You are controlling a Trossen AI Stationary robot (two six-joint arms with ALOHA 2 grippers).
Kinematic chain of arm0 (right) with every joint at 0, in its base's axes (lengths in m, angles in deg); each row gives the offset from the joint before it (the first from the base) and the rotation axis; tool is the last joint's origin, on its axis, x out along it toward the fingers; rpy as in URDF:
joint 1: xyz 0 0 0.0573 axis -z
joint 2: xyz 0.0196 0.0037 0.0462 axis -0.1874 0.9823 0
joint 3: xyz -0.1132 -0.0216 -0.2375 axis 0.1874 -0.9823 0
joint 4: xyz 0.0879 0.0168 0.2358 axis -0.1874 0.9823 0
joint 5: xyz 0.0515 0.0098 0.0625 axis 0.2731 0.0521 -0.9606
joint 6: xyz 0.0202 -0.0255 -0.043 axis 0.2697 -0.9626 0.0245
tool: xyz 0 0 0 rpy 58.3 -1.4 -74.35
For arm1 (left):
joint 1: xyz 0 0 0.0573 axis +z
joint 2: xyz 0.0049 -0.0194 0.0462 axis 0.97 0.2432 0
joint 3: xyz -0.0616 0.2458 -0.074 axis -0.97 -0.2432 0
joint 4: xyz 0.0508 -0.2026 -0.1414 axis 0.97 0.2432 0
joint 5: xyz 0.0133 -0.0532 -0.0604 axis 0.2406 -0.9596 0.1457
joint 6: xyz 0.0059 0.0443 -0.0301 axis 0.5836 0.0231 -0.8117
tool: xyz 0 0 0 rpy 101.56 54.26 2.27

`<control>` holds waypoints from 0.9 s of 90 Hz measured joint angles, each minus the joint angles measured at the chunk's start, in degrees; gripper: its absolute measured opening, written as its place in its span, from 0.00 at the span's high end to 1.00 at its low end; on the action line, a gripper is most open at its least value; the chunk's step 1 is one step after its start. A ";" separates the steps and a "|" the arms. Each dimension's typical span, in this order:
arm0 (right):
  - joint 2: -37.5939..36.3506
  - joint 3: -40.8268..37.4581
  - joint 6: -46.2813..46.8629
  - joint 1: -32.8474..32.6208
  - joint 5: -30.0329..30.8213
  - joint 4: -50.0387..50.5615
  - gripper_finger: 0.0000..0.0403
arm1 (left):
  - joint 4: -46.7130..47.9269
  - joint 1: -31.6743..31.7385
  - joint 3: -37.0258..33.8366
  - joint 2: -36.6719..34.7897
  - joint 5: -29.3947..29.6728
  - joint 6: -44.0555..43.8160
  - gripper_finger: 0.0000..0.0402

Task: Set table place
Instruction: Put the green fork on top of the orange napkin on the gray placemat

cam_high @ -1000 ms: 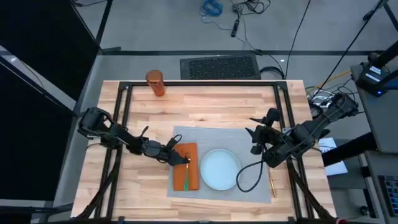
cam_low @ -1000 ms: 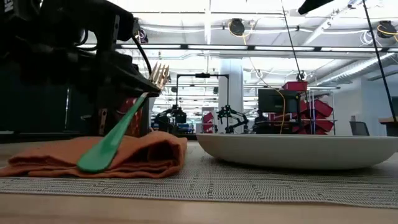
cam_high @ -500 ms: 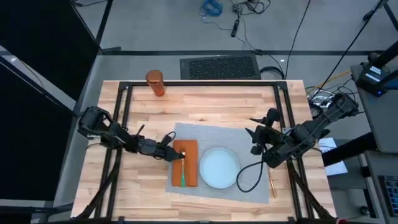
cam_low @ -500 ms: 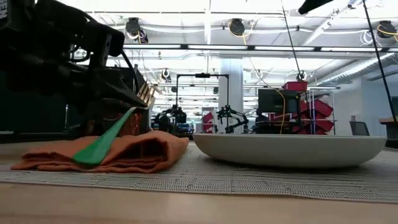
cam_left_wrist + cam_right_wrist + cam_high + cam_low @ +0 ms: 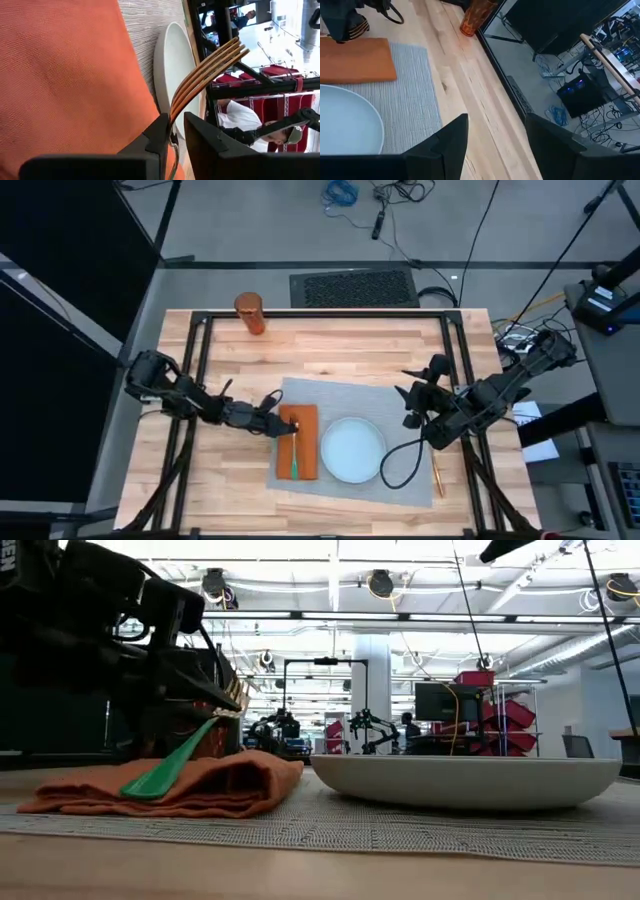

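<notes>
Fork (image 5: 207,67) clamped in the left end effector (image 5: 172,132) near the neck, gold tines poking out past the fingers, green handle sloping down onto the orange napkin (image 5: 298,442). In the low view the handle tip rests on the folded cloth while the tine end is raised. Likely stiff and light, with smooth metal and a glossy handle, so it could slip or pivot in a narrow pinch; a hold at the neck or mid-handle looks safest.

Napkin is soft folded cloth, lying on the left part of the grey placemat (image 5: 400,405), just beside the pale-blue plate (image 5: 353,451); it would bunch if dragged, so better to lift it by an edge. Plate sits in the middle of the placemat; probably ceramic, rigid, breakable, best taken by the rim. Orange tumbler (image 5: 250,313) stands upright at the far left corner of the surface (image 5: 340,350), well apart from the placemat; probably hard plastic or glass, slick, to be gripped round the body.

1 more gold piece (image 5: 438,477) lies at the placemat's right edge, too small to tell which kind. Right end effector (image 5: 415,405) waits over the placemat's right side, fingers apart, holding nothing.

No brand, label or readable writing on any item.
</notes>
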 joint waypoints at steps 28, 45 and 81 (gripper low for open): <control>0.00 0.00 0.00 -1.98 0.14 0.00 0.55 | 2.97 0.82 0.03 -0.06 -2.27 -3.79 0.89; 0.00 0.00 0.08 -2.38 0.26 0.00 0.55 | 5.49 1.74 0.14 -0.15 -4.85 -7.15 0.89; 0.00 0.00 -1.03 -2.77 0.31 -0.01 0.55 | 10.86 3.73 2.76 -0.14 -10.73 -6.80 0.70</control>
